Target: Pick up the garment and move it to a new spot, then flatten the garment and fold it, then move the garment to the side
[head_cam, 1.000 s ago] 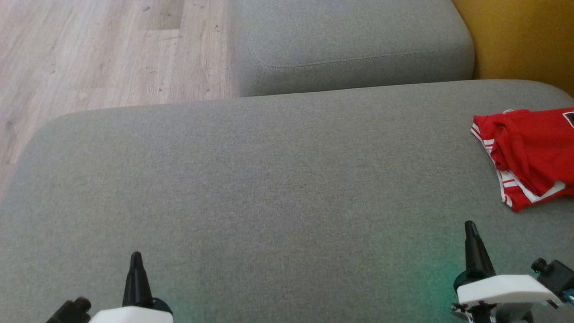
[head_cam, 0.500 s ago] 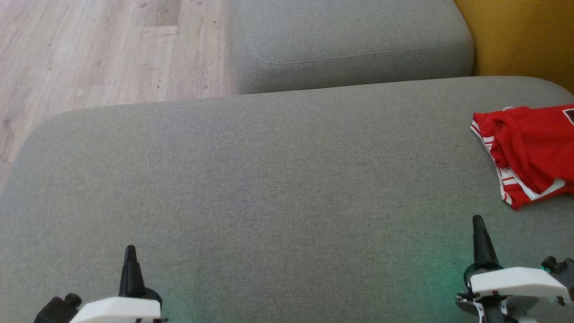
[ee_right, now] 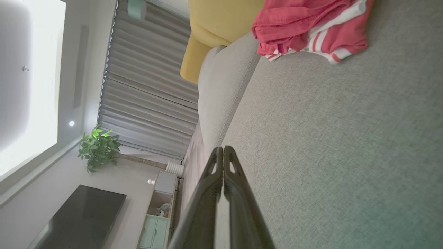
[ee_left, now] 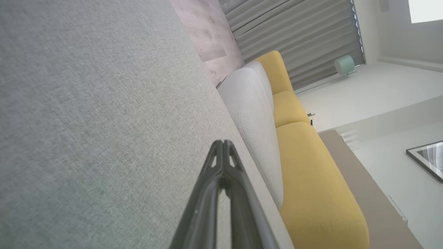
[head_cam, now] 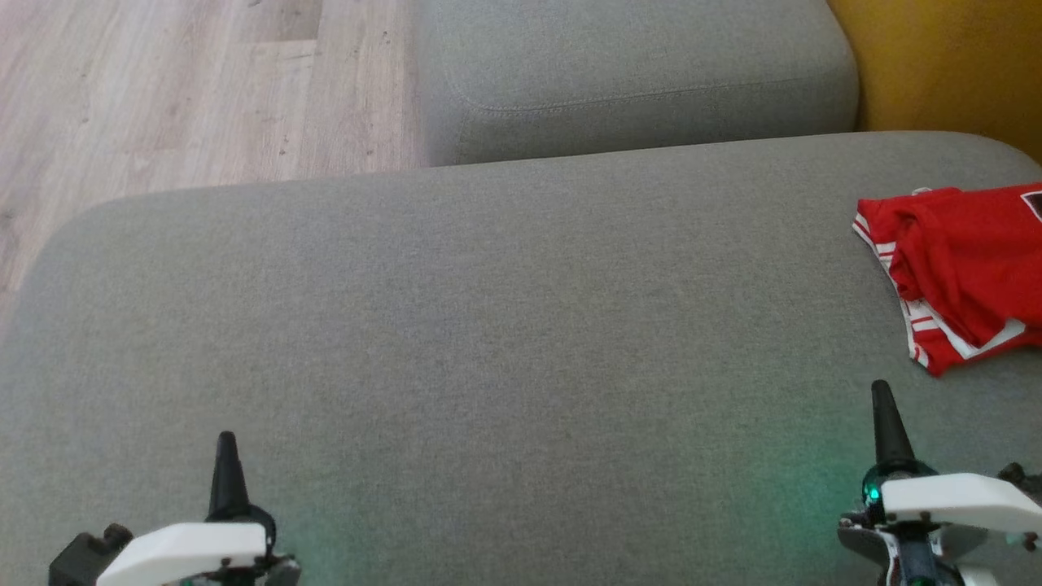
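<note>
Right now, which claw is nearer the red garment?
Right. The right claw is just short of the garment, apart from it, over the right side of the cushion. The left claw is far off, over the cushion's left side.

Grey fabric sofa seat; crumpled red garment, white-striped, lying on it near right edge.

The garment runs off the head view's right edge, so its full outline cannot be told; a dark patch on it there is too cropped to read. The right wrist view's top edge crops it too. The left end effector and right end effector are cut by the head view's bottom edge. Items on a shelf are too small to tell.
</note>
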